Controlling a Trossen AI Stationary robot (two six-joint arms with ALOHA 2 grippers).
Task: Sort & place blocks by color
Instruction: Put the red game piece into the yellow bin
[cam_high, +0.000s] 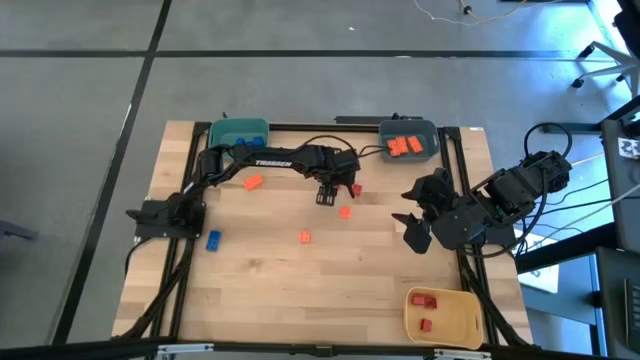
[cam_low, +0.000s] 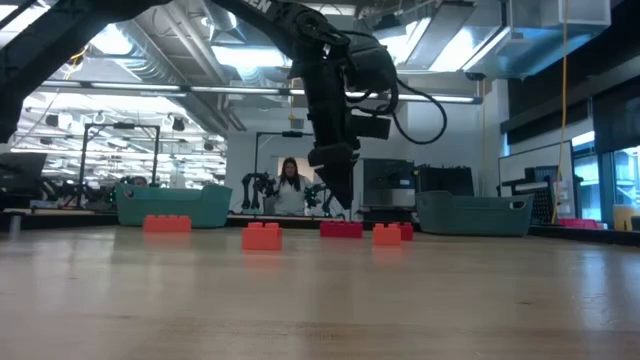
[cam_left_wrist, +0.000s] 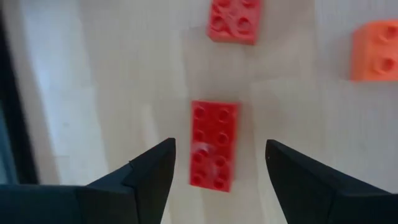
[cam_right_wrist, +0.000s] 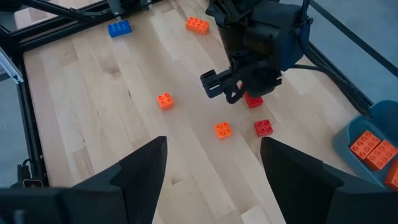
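Blocks lie scattered on the wooden surface (cam_high: 300, 290): a long red block (cam_left_wrist: 213, 144) sits flat, directly under the left tool (cam_high: 327, 194), between its spread fingers and untouched by them. Just beyond it lies a square red block (cam_left_wrist: 234, 20), and off to one side an orange block (cam_left_wrist: 375, 50). Farther out on the surface are another orange block (cam_high: 305, 236), a long orange one (cam_high: 252, 182) and a blue block (cam_high: 213, 240). White lettering on the left arm reads "TROSSEN". Orange blocks fill the grey-blue bin (cam_high: 408, 131); two red blocks lie in the yellow bin (cam_high: 447, 315); the teal bin (cam_high: 240, 131) stands at the far edge. The right tool (cam_high: 415, 222) hangs spread near the surface's right edge, holding nothing.
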